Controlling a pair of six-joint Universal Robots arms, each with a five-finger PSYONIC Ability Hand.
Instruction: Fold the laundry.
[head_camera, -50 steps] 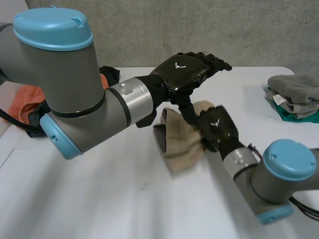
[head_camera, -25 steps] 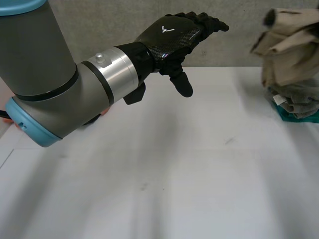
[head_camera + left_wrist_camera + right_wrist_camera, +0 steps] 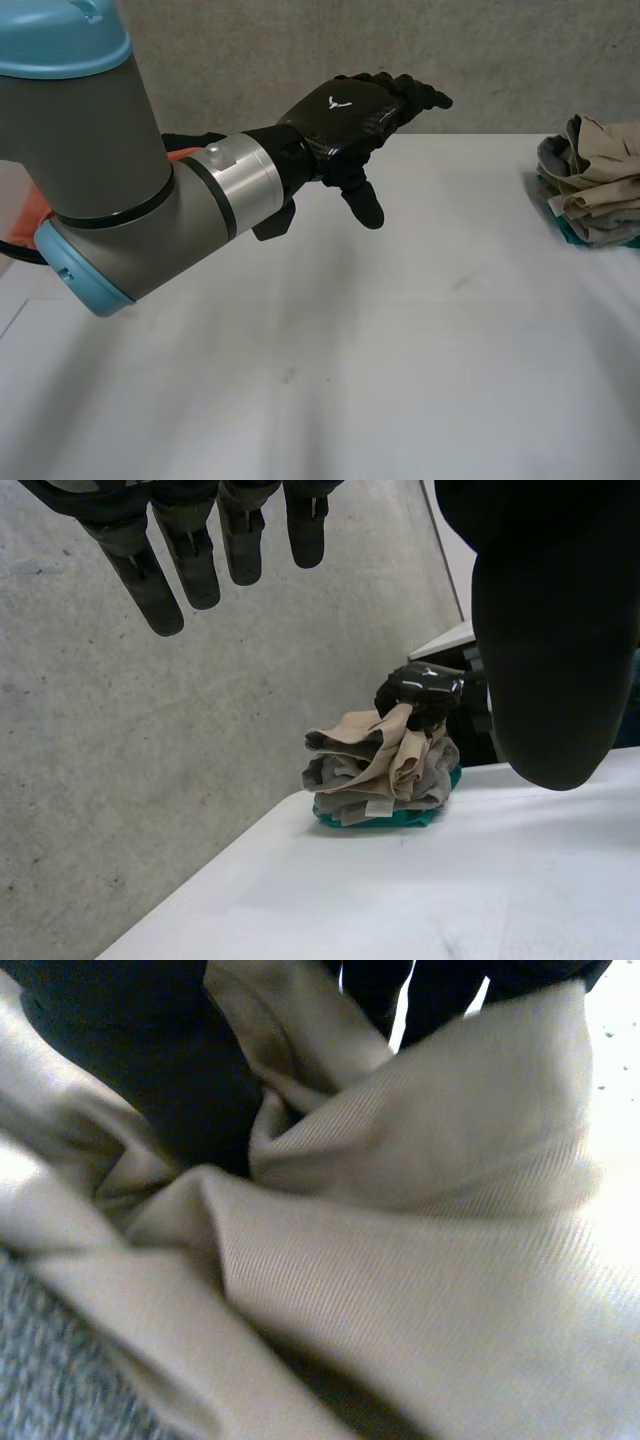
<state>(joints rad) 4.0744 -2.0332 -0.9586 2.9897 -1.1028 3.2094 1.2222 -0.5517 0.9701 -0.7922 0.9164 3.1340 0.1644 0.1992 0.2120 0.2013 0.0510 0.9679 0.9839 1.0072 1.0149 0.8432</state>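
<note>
A crumpled beige cloth (image 3: 605,165) lies on top of a pile at the table's far right edge, over a grey towel (image 3: 600,228) and a teal cloth (image 3: 568,232). In the left wrist view my right hand (image 3: 420,688) sits on top of that beige cloth (image 3: 375,755), which bunches up to it. The right wrist view has the beige cloth (image 3: 400,1240) gathered between the thumb (image 3: 150,1070) and the fingers (image 3: 440,980), with grey towel (image 3: 50,1370) beneath. My left hand (image 3: 350,110) hovers above the table's far middle, fingers (image 3: 190,550) straight and holding nothing.
An orange cloth (image 3: 35,215) and a black item (image 3: 195,142) lie at the table's far left, behind my left arm (image 3: 130,210). A concrete wall (image 3: 520,60) runs along the table's (image 3: 400,350) far edge.
My right hand has carried the beige cloth from the table's middle to the pile at the far right. My left hand has stayed raised and open.
</note>
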